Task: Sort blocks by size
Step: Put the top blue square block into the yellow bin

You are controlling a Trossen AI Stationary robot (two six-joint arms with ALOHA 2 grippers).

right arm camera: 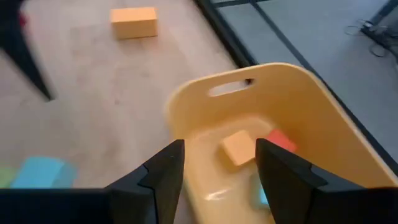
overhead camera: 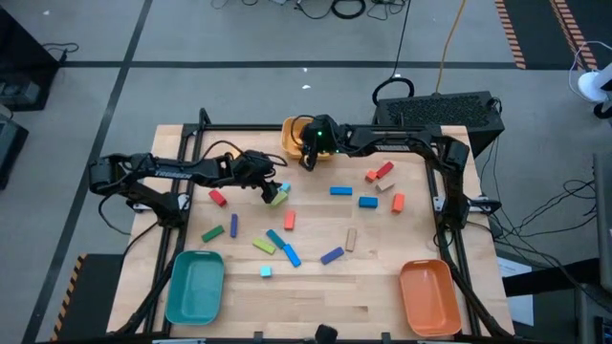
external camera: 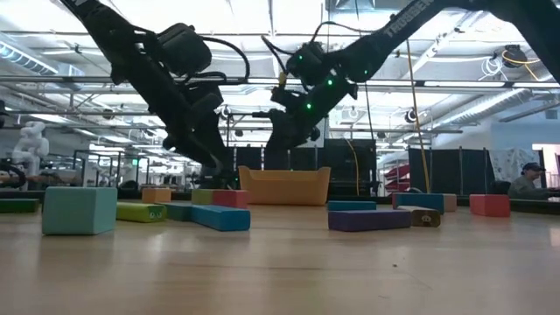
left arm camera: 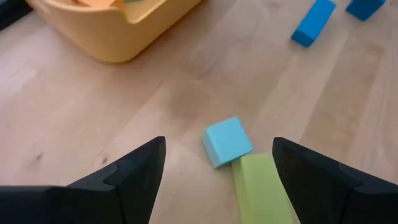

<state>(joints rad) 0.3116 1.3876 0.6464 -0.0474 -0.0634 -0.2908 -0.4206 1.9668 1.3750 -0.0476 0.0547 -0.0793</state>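
Early stage: yellow tray (overhead camera: pixel 292 137), top centre, holds a few small blocks (right arm camera: pixel 239 148); most blocks (overhead camera: pixel 287 250) lie unsorted mid-counter. Left gripper (left arm camera: pixel 217 163) and right gripper (right arm camera: pixel 219 163) both have jaws open, empty.

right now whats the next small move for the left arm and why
Probably lower the left claw and close it on the light blue cube. Its fingers stand open on either side of that cube, which touches the end of a lime green bar, so a careful close should take the cube alone. The right claw is open over the yellow tray, which holds small blocks.
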